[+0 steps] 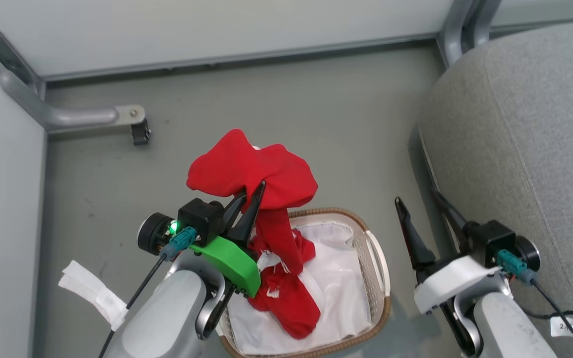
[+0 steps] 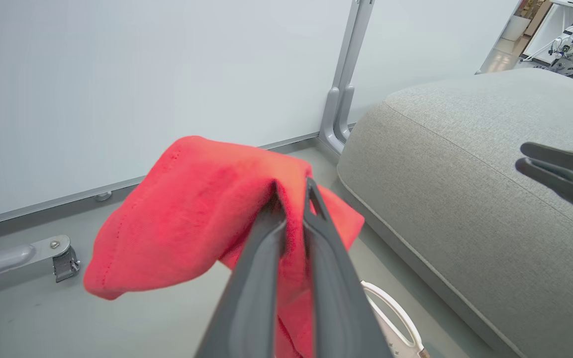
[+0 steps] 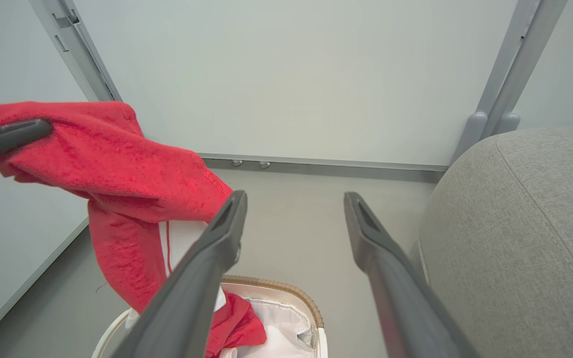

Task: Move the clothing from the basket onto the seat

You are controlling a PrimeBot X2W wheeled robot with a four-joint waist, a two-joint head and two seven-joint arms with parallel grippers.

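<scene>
Clothing (image 1: 246, 166) clamped in my left gripper (image 1: 253, 188), hanging above basket (image 1: 383, 278), tail trailing inside. My right gripper (image 1: 416, 196) spread wide, empty, near seat (image 1: 525, 124). Risk: tail snags liner (image 1: 338, 286), drags it out; thin pinch slips mid-swing.

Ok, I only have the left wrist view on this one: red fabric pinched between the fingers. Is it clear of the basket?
Observer: No. In the head view the clothing hangs from the left gripper with its lower end inside the basket.
Operator: Anything more in there?
Observer: Yes, red fabric lies bunched on the white liner; I cannot tell whether it is a separate garment.
Operator: And the other arm?
Observer: The right gripper is open and empty, between the basket and the seat.
</scene>
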